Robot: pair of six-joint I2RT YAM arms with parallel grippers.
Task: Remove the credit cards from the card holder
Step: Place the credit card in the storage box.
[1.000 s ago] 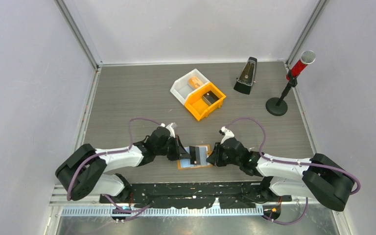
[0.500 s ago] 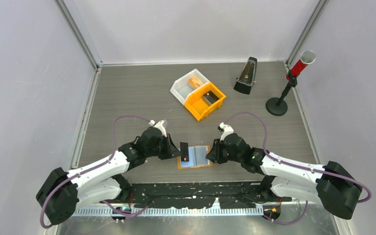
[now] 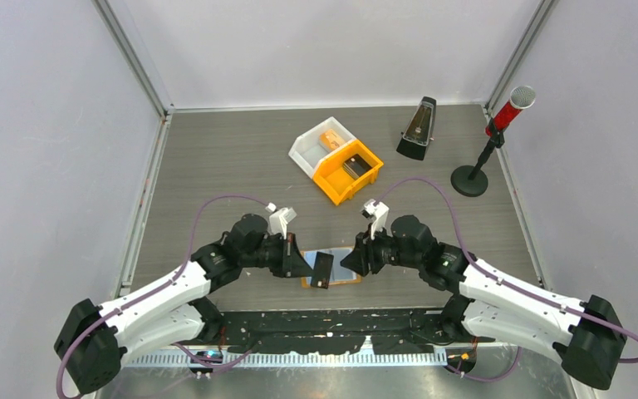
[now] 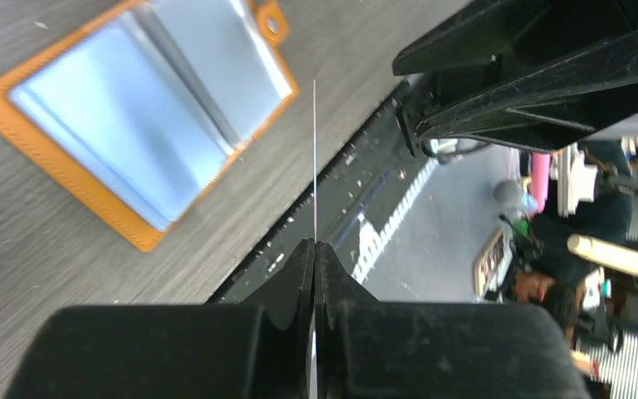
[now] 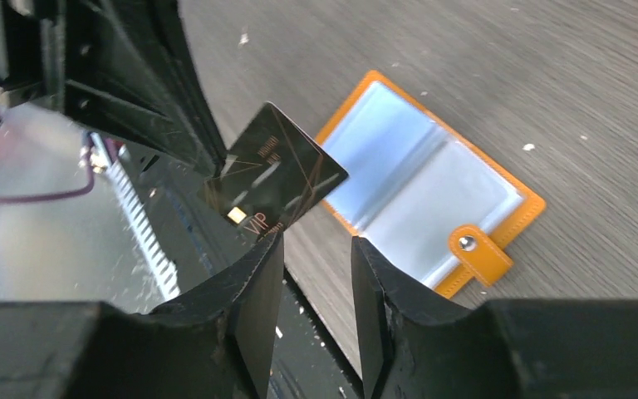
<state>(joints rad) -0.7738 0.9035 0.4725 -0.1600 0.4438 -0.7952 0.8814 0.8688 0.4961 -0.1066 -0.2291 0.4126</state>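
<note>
Black card in L gripper (arm outstretched)

The holder lies flat on the table by its near edge, between my two pincers. My left pincer is on its left, gripping the card clear of the table, just by the holder's left side. My right pincer is at its right edge. Behind, mid-table, two bins touch, the near bin to the right of the far bin, with a thing in each. Right of them stands the metronome, and further right the microphone.
</note>
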